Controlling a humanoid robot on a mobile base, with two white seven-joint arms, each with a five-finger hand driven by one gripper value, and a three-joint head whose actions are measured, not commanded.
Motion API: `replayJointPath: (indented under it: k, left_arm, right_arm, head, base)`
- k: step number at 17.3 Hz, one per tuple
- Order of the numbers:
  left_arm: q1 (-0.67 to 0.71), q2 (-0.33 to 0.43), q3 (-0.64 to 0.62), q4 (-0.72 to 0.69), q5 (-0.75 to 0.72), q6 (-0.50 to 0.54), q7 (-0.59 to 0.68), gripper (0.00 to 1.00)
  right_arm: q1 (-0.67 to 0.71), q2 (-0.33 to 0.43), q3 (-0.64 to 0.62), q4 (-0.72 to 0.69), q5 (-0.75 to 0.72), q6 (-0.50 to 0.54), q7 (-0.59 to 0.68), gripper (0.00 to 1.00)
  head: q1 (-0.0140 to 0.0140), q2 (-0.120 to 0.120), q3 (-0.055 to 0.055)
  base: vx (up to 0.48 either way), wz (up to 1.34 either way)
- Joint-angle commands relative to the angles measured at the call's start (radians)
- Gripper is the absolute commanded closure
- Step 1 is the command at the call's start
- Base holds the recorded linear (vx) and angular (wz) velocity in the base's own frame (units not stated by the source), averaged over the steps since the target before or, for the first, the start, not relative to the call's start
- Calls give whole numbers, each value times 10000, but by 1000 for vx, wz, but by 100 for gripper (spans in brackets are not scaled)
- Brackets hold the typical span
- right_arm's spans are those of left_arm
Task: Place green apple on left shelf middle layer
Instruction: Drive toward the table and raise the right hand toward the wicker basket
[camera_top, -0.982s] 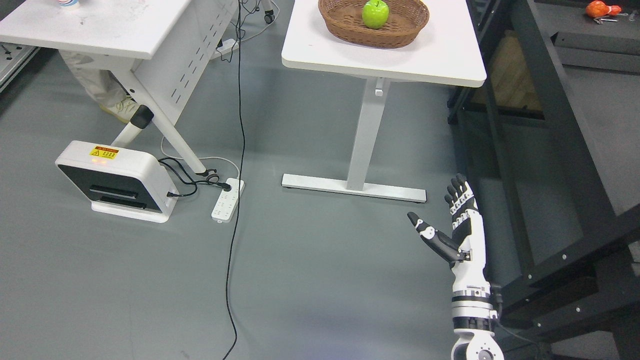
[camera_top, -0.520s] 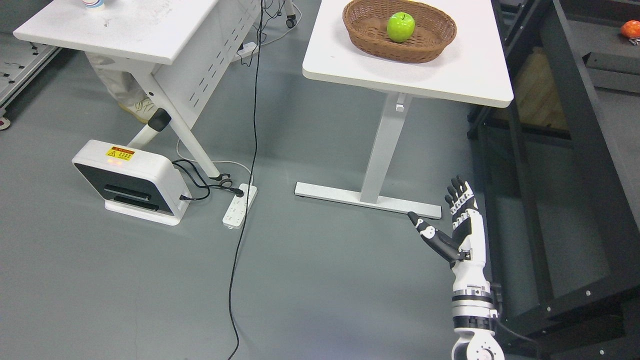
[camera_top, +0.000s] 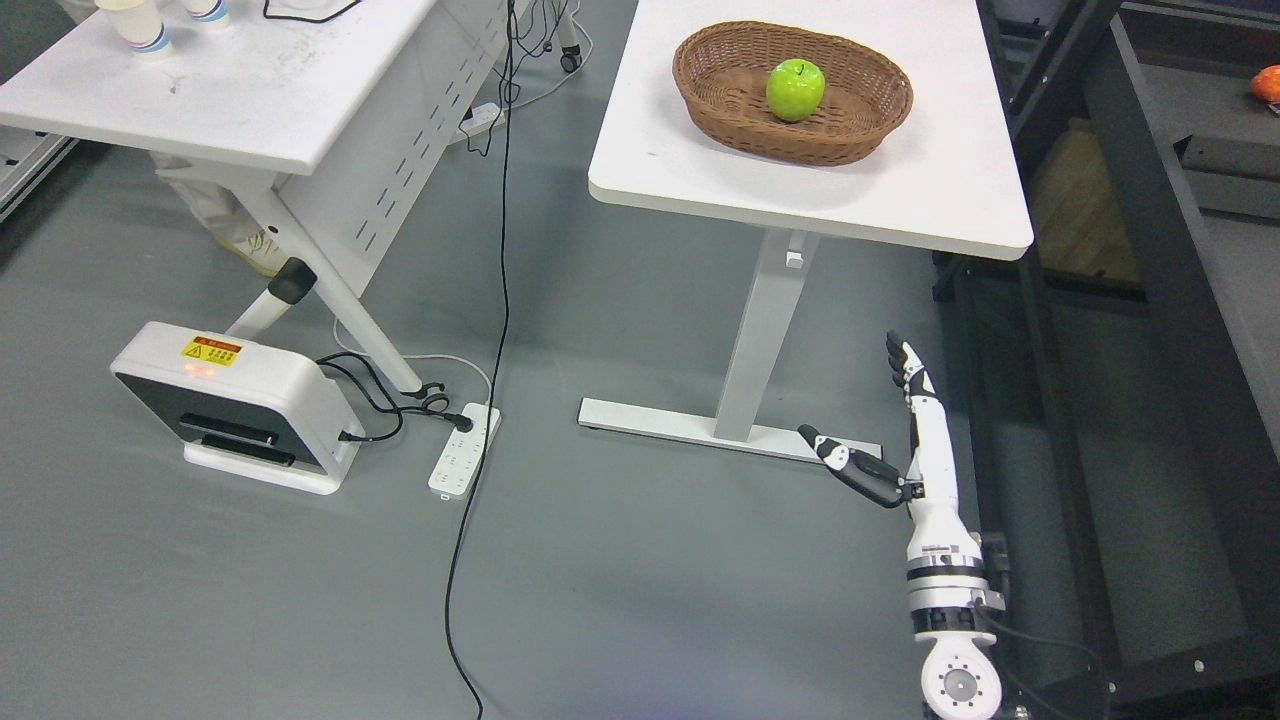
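Right arm is seen entering at lower right, forearm held about level, pointing forward. Right hand (camera_top: 915, 440) is held edge-on, fingers (camera_top: 903, 362) extended straight and together, thumb (camera_top: 850, 465) splayed out to its left. Nothing is grasped.

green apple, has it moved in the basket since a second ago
No. The green apple sits in the same spot in the wicker basket; only the head camera shifted, moving the whole scene together.
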Motion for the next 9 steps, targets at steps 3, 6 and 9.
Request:
replayJointPath:
  k: [3, 6, 9]
  left_arm:
    - [-13, 175, 0, 0, 0, 2, 8, 0]
    - [2, 175, 0, 0, 0, 2, 8, 0]
    - [2, 175, 0, 0, 0, 2, 8, 0]
  right_arm:
    - [-998, -2308, -161, -136, 3940, 131, -52, 0]
    - [-1182, -2202, -546, -183, 3864, -931, -52, 0]
    - [-1320, -2110, -546, -182, 3696, -671, -37, 0]
  head:
    - [0, 0, 0]
    - [0, 0, 0]
    - [0, 0, 0]
  base:
    - [230, -90]
    - [263, -95]
    - [295, -89]
